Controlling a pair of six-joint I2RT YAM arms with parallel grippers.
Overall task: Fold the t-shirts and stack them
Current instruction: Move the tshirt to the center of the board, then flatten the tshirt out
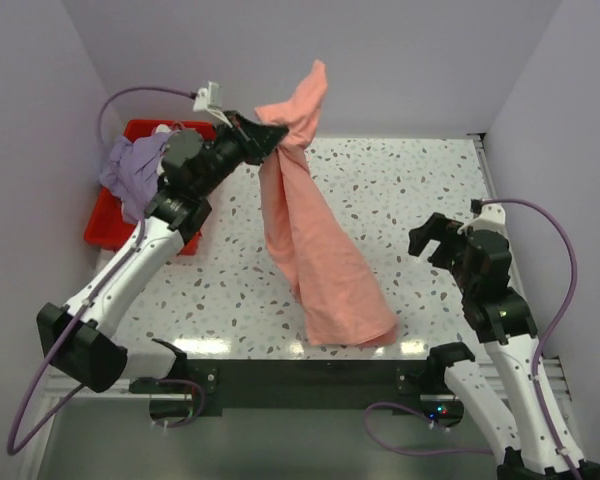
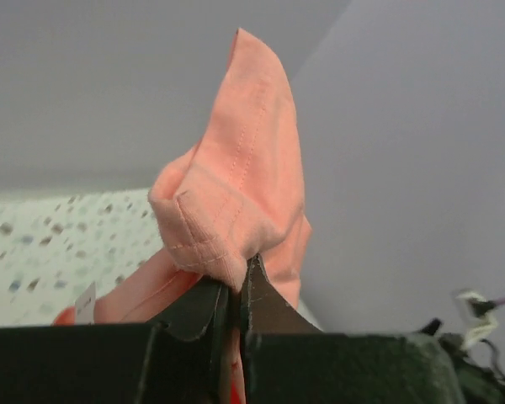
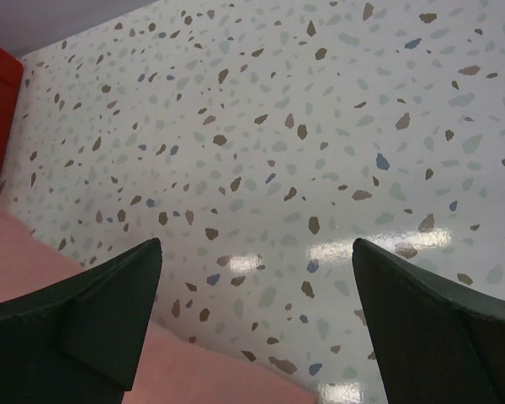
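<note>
Looking down from the top external view, the left gripper (image 1: pixel 263 140) is pinched tight on a bunched corner of the salmon-pink t-shirt (image 1: pixel 310 250), holding it high so the cloth hangs in a twisted column whose lower end rests on the table (image 1: pixel 420 180) near the front edge; the right gripper (image 1: pixel 435 240) hovers well off to the right, jaws spread, nothing between them. A lavender t-shirt (image 1: pixel 135 170) lies crumpled over the rim of the red bin (image 1: pixel 110 225) at the far left. From the left wrist, the two fingers are closed on a hemmed fold of the pink cloth, which stands up above them. From the right wrist, the spread fingers frame bare speckled tabletop, with pink cloth low at the left, not touched. By my judgement nothing is folded or stacked yet: the pink shirt needs laying flat first, and the lavender one has not left the bin
</note>
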